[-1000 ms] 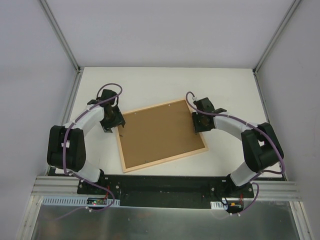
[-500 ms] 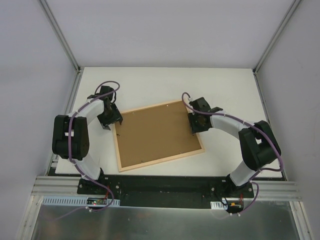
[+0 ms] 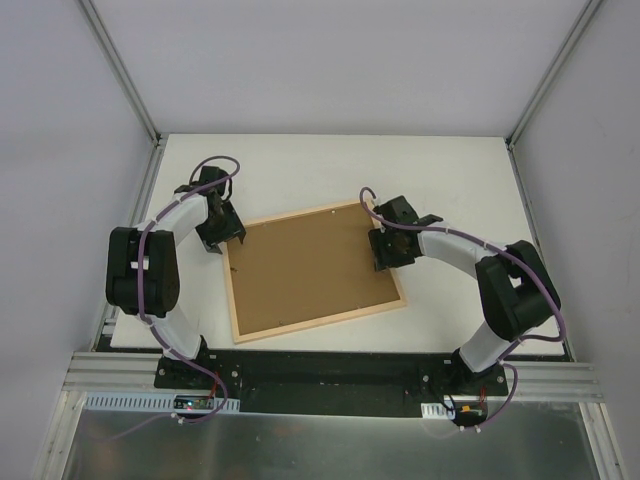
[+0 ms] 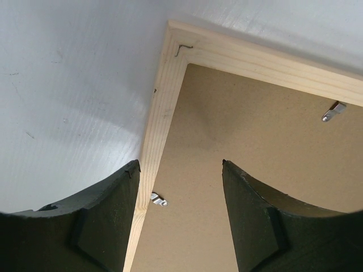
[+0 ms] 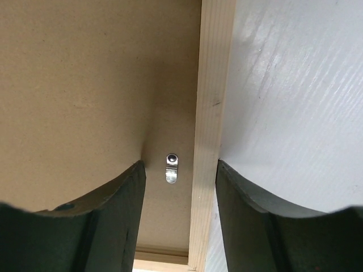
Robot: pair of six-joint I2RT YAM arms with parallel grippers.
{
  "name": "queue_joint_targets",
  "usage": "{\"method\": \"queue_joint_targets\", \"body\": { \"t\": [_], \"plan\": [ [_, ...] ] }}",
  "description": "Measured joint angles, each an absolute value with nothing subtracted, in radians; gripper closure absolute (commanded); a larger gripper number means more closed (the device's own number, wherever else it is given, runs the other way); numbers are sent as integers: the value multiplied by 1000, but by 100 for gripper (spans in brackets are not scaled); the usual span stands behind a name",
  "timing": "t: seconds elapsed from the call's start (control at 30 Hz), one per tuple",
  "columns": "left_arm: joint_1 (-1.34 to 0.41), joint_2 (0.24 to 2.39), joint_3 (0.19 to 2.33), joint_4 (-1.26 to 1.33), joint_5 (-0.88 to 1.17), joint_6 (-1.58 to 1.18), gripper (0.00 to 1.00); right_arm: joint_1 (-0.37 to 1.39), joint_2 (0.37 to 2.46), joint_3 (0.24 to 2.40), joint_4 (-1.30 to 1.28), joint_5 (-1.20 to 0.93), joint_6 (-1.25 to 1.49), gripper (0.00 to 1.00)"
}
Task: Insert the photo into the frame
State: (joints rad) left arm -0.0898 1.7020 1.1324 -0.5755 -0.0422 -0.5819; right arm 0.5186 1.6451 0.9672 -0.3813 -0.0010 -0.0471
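A robotics laboratory test cell. A left arm [image 3: 140,275] and a right arm [image 3: 510,285], both white and black, stand bolted to a black base plate [image 3: 330,365] at the near edge of a white table [image 3: 300,165], with purple cables [image 3: 218,160] looping over their joints. Aluminium posts [image 3: 118,68] rise at the far corners between plain pale wall panels [image 3: 330,60]. A small circuit board [image 3: 195,403] sits below the left base.

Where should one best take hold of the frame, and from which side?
Grip the frame by its right rail, from above, right pincer astride it: it lies flat, back up, so probably only the thin rails can be pinched.
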Motion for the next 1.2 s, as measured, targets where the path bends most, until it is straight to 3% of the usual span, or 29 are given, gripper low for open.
{"method": "queue_joint_targets", "body": {
  "t": [0.5, 0.8, 1.0, 1.2],
  "plan": [
    [-78, 1676, 1132, -577, -35, -579, 41, 523, 1652, 983, -428, 4, -54, 64],
    [-77, 1643, 1132, -581, -33, -579, 42, 529, 1668, 1006, -456, 23, -52, 80],
    [-77, 1620, 1126, -582, -26, -579, 41, 529, 1684, 1027, -479, 32, -42, 97],
    [-77, 1572, 1080, -582, -24, -579, 42, 529, 1715, 1063, -504, 33, -32, 99]
  ]
}}
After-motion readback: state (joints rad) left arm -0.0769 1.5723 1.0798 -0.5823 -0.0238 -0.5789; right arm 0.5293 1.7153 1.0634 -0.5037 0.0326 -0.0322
